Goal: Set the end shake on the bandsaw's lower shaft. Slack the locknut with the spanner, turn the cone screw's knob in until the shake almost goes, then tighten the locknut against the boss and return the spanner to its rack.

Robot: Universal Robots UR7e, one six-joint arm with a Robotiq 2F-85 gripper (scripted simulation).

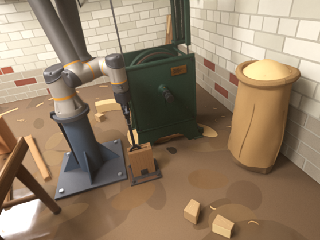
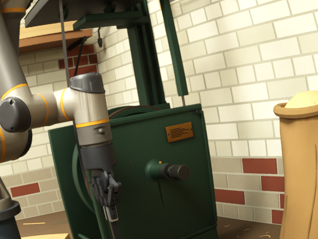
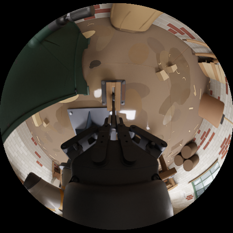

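The locknut is hidden between the green boss [image 2: 152,169] and the dark knurled knob [image 1: 168,96] [image 2: 178,172] of the cone screw, which sticks out of the bandsaw's green lower housing [image 1: 160,94]. The dark spanner [image 1: 130,129] [image 3: 113,99] is held by its handle in my closed gripper [image 1: 126,112] [image 2: 111,207] [image 3: 113,121] and hangs straight down. Its jaw end sits at the top slot of the wooden rack [image 1: 141,159] [image 3: 113,90], which stands on a grey plate on the floor, left of and in front of the housing.
The arm's blue pedestal and base plate [image 1: 89,160] stand just left of the rack. A tall sawdust sack [image 1: 262,114] stands by the right wall. Two wood blocks [image 1: 208,218] lie on the floor in front, and a wooden chair [image 1: 17,178] is at far left.
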